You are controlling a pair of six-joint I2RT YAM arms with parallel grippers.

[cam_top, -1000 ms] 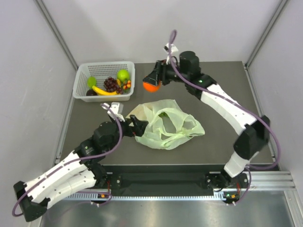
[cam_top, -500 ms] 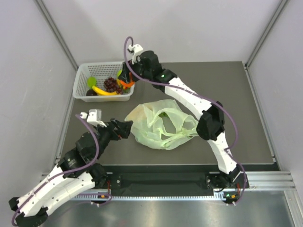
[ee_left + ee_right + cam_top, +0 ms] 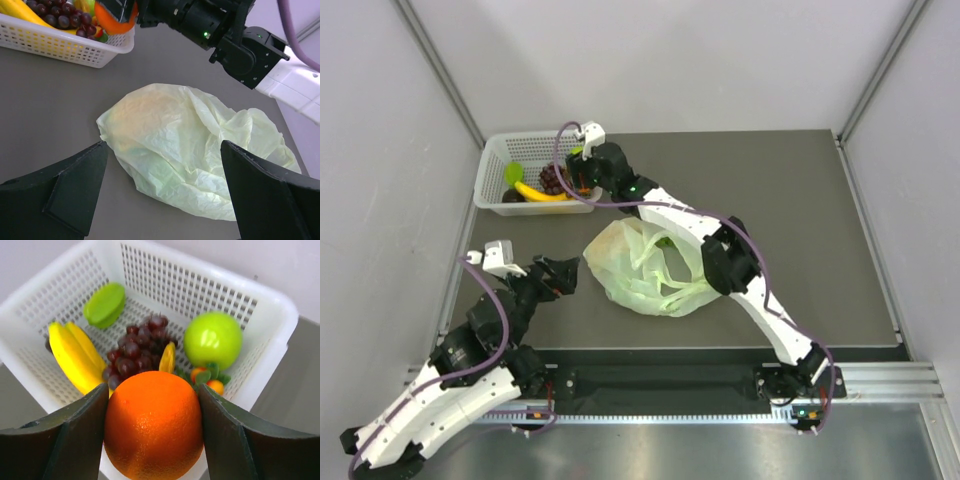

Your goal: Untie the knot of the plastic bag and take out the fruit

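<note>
Now the orange [image 3: 152,425] hangs over the basket's [image 3: 260,305] right edge.
The right claw [image 3: 582,180] is clamped on it; the left claw [image 3: 567,277], spread apart, sits left of the plastic bag [image 3: 640,270], mid-table, with the bag just to its right.

We see a white lattice basket [image 3: 270,305] at the far left of a dark grey table [image 3: 800,200], a dark purple grape bunch [image 3: 135,357] lying mid-basket, a round light green apple [image 3: 212,340] just beside it
</note>
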